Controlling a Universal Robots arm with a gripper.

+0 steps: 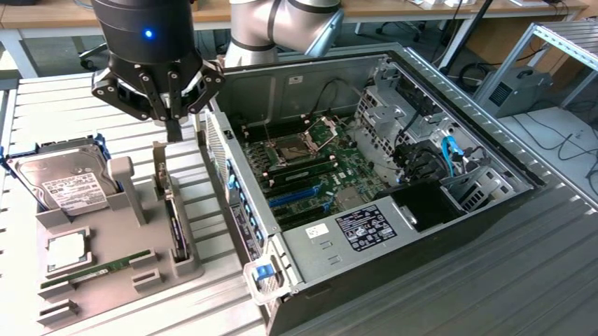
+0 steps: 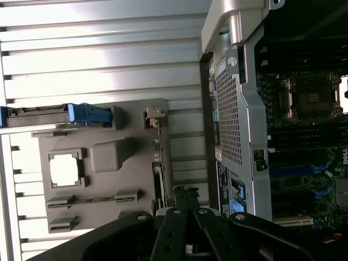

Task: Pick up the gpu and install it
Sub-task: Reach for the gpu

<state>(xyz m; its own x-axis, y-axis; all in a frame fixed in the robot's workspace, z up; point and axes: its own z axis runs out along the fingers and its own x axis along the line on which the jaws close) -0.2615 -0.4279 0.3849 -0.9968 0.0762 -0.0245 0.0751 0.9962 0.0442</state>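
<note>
Gpu, meaning the thin flat black card with the green board back and a long silver metal bracket at one end point(image 1: 175, 222), was standing on its edge in a slot of the grey moulded holder tray point(image 1: 112, 283), so not in the computer at all. That tray sat on the white slatted table point(image 1: 75, 112), just beside the open tower computer case point(image 1: 313, 241), on the exterior view's left of it. The card ran along the side of the tray nearest the case.

The jaws were pressed together with nothing pinched between them. They hung well above the tray, off to the case side of the card, below the black robot wrist with the little blue light point(image 1: 145, 35). The tips weren't touching the bracket.

Other stuff in the same tray:
- a silver hard drive with a white label point(image 1: 64, 183), at the far end
- a square silver processor chip point(image 1: 70, 250) in its own recess
- a slim green RAM stick point(image 1: 94, 269), standing on its edge near the front

The case lay on its side with the green motherboard point(image 1: 323, 171) exposed — blue expansion slots point(image 1: 294, 197) were showing, with no card in them.
</note>
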